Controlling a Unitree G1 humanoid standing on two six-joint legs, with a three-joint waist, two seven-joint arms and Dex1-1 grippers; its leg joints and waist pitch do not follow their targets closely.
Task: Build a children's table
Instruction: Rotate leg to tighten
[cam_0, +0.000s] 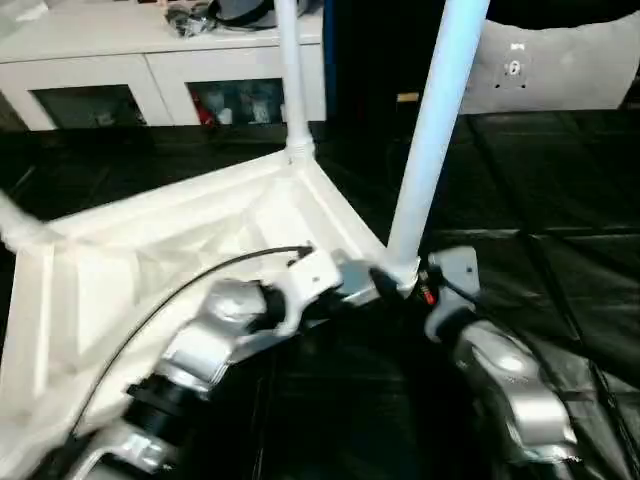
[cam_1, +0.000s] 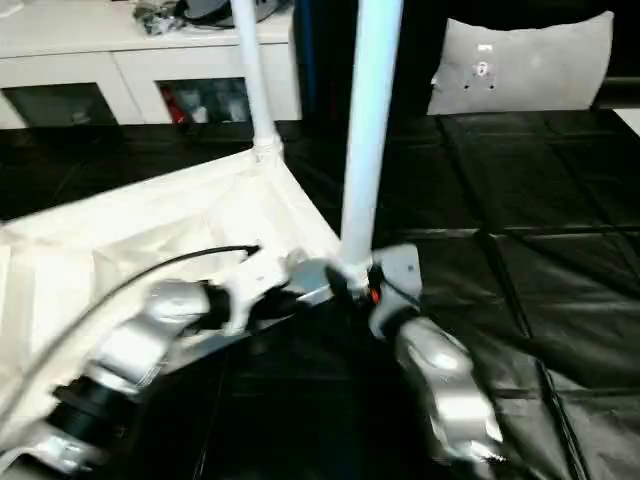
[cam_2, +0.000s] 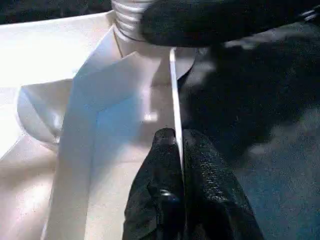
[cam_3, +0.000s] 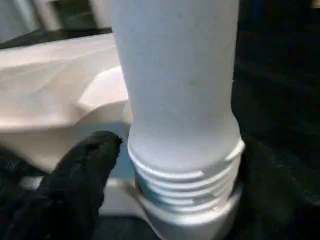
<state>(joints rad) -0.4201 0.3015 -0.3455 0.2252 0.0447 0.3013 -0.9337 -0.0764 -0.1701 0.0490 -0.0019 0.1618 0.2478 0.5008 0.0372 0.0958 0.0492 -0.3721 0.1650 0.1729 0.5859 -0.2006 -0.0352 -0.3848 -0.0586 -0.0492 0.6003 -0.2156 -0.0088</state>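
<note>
Smooth white plastic table (cam_0: 200, 215), threaded leg (cam_3: 185, 100)

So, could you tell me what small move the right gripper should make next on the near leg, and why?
Probably close around the near white tapered plastic leg and turn it further: threads still show above the corner socket, and the left gripper pinches the white tabletop rim to steady it.

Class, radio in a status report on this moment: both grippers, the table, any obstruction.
Left gripper shut on white plastic tabletop's raised rim. Right gripper at near white tapered leg's threaded base, grip unclear. Leg upright in corner socket, threads showing. Nothing obstructing.
</note>
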